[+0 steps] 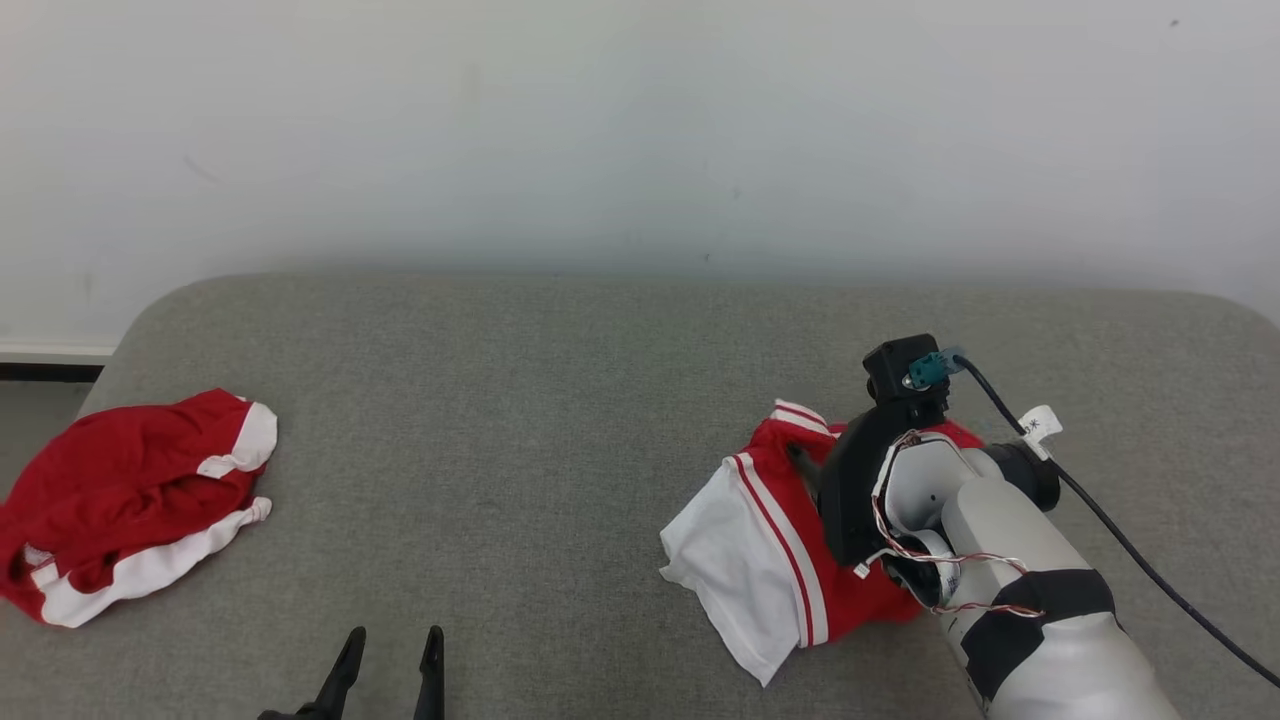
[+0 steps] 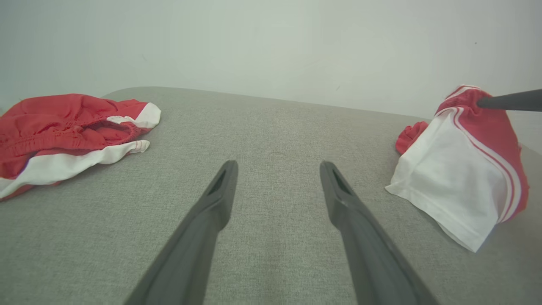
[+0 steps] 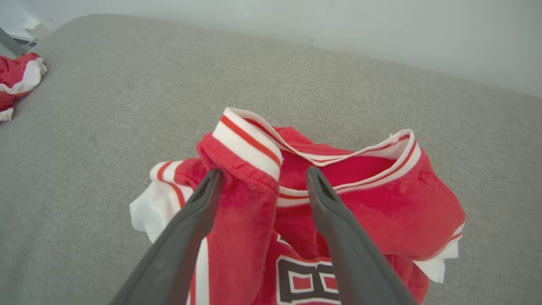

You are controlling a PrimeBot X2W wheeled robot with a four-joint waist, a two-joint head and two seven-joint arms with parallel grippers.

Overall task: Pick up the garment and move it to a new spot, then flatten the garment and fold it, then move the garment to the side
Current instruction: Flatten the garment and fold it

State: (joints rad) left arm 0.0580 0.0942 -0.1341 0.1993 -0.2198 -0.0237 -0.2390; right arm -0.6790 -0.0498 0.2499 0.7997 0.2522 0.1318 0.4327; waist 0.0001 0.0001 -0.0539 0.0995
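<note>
Pinch the red-and-white fabric jersey [image 1: 770,530], likely soft, light, floppy, lying rightward on the grey upholstered surface [image 1: 560,420], by its striped collar [image 3: 250,142], straddled by the wide-spread, empty right gripper [image 3: 263,173]; leave the equally wide, empty left gripper [image 2: 278,165] idle.

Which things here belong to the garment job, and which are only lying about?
In the job: crumpled red-and-white jersey, open right gripper at its collar.
Lying about: bunched red-and-white shorts; open left gripper, over bare grey fabric surface.

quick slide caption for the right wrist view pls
Right gripper open, poised either side of the raised collar fold of a crumpled red-and-white jersey on the grey cushion.
</note>
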